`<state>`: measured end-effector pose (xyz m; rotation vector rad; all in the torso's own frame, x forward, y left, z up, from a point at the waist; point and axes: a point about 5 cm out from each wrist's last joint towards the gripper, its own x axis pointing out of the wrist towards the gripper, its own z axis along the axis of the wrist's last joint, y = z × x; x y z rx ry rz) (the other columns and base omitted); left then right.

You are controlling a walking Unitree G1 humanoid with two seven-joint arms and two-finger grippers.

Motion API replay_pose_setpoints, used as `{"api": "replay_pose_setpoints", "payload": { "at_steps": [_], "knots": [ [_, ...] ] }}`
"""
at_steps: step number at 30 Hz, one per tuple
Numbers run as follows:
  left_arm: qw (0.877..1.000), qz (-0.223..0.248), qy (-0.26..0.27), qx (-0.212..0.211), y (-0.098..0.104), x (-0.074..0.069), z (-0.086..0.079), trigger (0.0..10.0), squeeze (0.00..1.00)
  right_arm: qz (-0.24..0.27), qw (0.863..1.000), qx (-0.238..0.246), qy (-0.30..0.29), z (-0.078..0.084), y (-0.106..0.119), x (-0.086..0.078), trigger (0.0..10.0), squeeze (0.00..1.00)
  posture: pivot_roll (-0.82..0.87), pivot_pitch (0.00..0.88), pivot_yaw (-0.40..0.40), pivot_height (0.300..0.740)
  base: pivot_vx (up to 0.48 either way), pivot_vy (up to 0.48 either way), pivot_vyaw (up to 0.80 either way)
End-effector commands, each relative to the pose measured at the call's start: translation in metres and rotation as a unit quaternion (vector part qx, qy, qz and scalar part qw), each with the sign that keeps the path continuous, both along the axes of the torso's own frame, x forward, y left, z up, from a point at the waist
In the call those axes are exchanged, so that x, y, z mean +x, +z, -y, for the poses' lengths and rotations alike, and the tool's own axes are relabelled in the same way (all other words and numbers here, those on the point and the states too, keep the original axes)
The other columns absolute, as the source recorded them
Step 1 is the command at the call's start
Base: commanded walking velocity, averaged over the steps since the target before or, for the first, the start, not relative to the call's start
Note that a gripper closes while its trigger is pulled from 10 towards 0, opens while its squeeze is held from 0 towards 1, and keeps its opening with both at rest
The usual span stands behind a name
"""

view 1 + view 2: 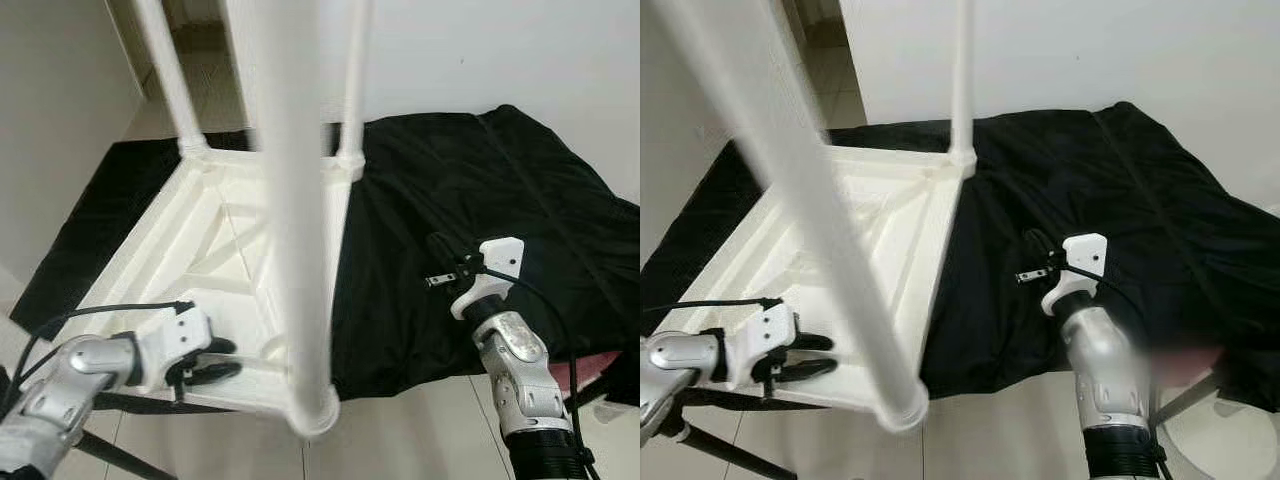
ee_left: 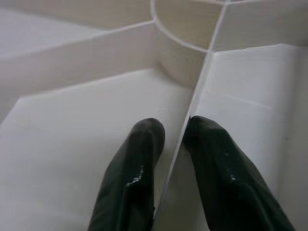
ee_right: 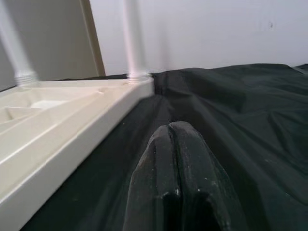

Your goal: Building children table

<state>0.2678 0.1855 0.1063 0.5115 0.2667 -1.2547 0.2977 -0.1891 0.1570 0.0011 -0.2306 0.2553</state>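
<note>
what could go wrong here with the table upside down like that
1. The left gripper straddles a thin rib under the table; a sideways pull could bend it or slip off.
2. The near leg stands tall close to the camera; tilting the table may swing it into the head.
3. The black cloth is loose and could slide.

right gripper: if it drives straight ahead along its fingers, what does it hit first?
Most likely the black cloth. The right gripper, fingers shut, points low across it toward the white wall. The upturned table lies off to one side of that line. Depth is unclear.
</note>
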Motion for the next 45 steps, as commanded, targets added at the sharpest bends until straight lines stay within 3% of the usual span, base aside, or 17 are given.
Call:
{"api": "replay_pose_setpoints", "payload": {
  "at_steps": [1, 2, 4, 6, 7, 9, 14, 16, 24, 26, 27, 30, 36, 37, 38, 45],
  "knots": [
    [0.998, 0.034, 0.055, -0.001, 0.001, 0.008, -0.003, 0.0, 0.00, -0.002, 1.000, 0.000, 0.001, -0.002, -0.002, -0.001, 10.0, 0.00, 0.00, 0.071, 0.084, 0.740, 0.000, 0.000, 0.00],
    [0.997, 0.049, 0.059, -0.010, 0.002, 0.012, 0.005, 0.0, 0.00, -0.002, 1.000, 0.002, 0.003, -0.004, -0.002, 0.000, 10.0, 0.00, 0.00, 0.071, 0.084, 0.740, 0.000, 0.000, 0.00],
    [0.997, 0.049, 0.059, -0.010, 0.002, 0.012, 0.005, 0.0, 0.00, -0.002, 1.000, 0.002, 0.003, -0.004, -0.002, 0.000, 10.0, 0.00, 0.00, 0.071, 0.084, 0.740, 0.000, 0.000, 0.00],
    [0.996, 0.065, 0.061, -0.033, 0.006, 0.018, 0.021, 0.0, 0.00, -0.001, 1.000, 0.004, 0.005, -0.007, -0.001, 0.001, 10.0, 0.00, 0.00, 0.075, 0.081, 0.740, 0.000, 0.000, 0.00],
    [0.996, 0.065, 0.061, -0.033, 0.006, 0.018, 0.021, 0.0, 0.00, -0.001, 1.000, 0.004, 0.005, -0.007, -0.001, 0.001, 10.0, 0.00, 0.00, 0.075, 0.081, 0.740, 0.000, 0.000, 0.00],
    [0.994, 0.075, 0.060, -0.059, 0.010, 0.024, 0.040, 0.0, 0.00, 0.000, 1.000, 0.008, 0.002, -0.010, -0.001, 0.002, 10.0, 0.00, -0.01, 0.075, 0.078, 0.740, 0.000, 0.000, 0.00],
    [0.992, 0.080, 0.057, -0.081, 0.013, 0.029, 0.059, 0.0, 0.00, 0.000, 1.000, 0.012, -0.004, -0.010, -0.002, 0.001, 10.0, 0.00, -0.01, 0.073, 0.080, 0.740, 0.000, 0.000, 0.00],
    [0.989, 0.091, 0.066, -0.101, 0.016, 0.036, 0.076, 0.0, 0.00, 0.001, 1.000, 0.015, -0.011, -0.010, -0.002, 0.001, 10.0, 0.00, -0.02, 0.072, 0.086, 0.740, 0.000, 0.000, 0.00],
    [0.989, 0.091, 0.066, -0.101, 0.016, 0.036, 0.076, 0.0, 0.00, 0.001, 1.000, 0.015, -0.011, -0.010, -0.002, 0.001, 10.0, 0.00, -0.02, 0.072, 0.086, 0.740, 0.000, 0.000, 0.00],
    [0.986, 0.090, 0.074, -0.116, 0.018, 0.038, 0.083, 0.0, 0.00, 0.002, 1.000, 0.017, -0.015, -0.009, -0.002, 0.000, 10.0, 0.00, -0.02, 0.071, 0.089, 0.740, 0.000, 0.000, 0.00],
    [0.978, 0.069, 0.112, -0.161, 0.023, 0.042, 0.088, 10.0, 0.00, 0.001, 1.000, 0.019, -0.023, -0.007, -0.003, -0.003, 10.0, 0.00, -0.04, 0.073, 0.106, 0.740, 0.000, 0.000, 0.00],
    [0.957, 0.029, 0.176, -0.230, 0.031, 0.046, 0.092, 10.0, 0.00, -0.002, 0.999, 0.024, -0.041, -0.002, -0.007, -0.010, 10.0, 0.00, -0.04, 0.070, 0.104, 0.740, 0.000, 0.000, 0.00],
    [0.956, 0.039, 0.163, -0.241, 0.036, 0.040, 0.096, 10.0, 0.00, -0.002, 0.999, 0.028, -0.044, -0.003, -0.007, -0.012, 10.0, 0.00, -0.04, 0.069, 0.094, 0.740, 0.000, 0.000, 0.00],
    [0.957, 0.044, 0.151, -0.245, 0.039, 0.038, 0.097, 10.0, 0.76, -0.001, 0.999, 0.029, -0.045, -0.003, -0.006, -0.012, 10.0, 0.00, -0.04, 0.069, 0.094, 0.740, 0.000, 0.000, 0.00],
    [0.957, 0.040, 0.142, -0.248, 0.040, 0.035, 0.098, 10.0, 1.00, -0.001, 0.998, 0.029, -0.047, -0.003, -0.006, -0.012, 10.0, 0.00, -0.03, 0.070, 0.091, 0.740, 0.000, 0.000, 0.00],
    [0.960, 0.053, 0.129, -0.242, 0.047, 0.027, 0.099, 10.0, 1.00, 0.001, 0.997, 0.036, -0.061, 0.000, -0.005, -0.012, 10.0, 0.00, -0.03, 0.071, 0.085, 0.740, 0.000, 0.000, 0.00]
  ]
}}
